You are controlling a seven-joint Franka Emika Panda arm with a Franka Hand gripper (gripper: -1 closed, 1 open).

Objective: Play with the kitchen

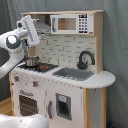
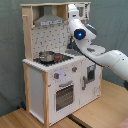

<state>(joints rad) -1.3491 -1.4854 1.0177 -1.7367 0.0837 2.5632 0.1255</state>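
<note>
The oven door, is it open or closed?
Closed. In both exterior views the oven door sits flat against the kitchen front, with no gap showing.

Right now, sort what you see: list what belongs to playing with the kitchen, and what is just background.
Belongs to the job:
white and light-wood toy kitchen
small metal pot on its stovetop
black curved faucet
white microwave on the top shelf
oven door

Just background:
grey curtain
wooden table
</note>
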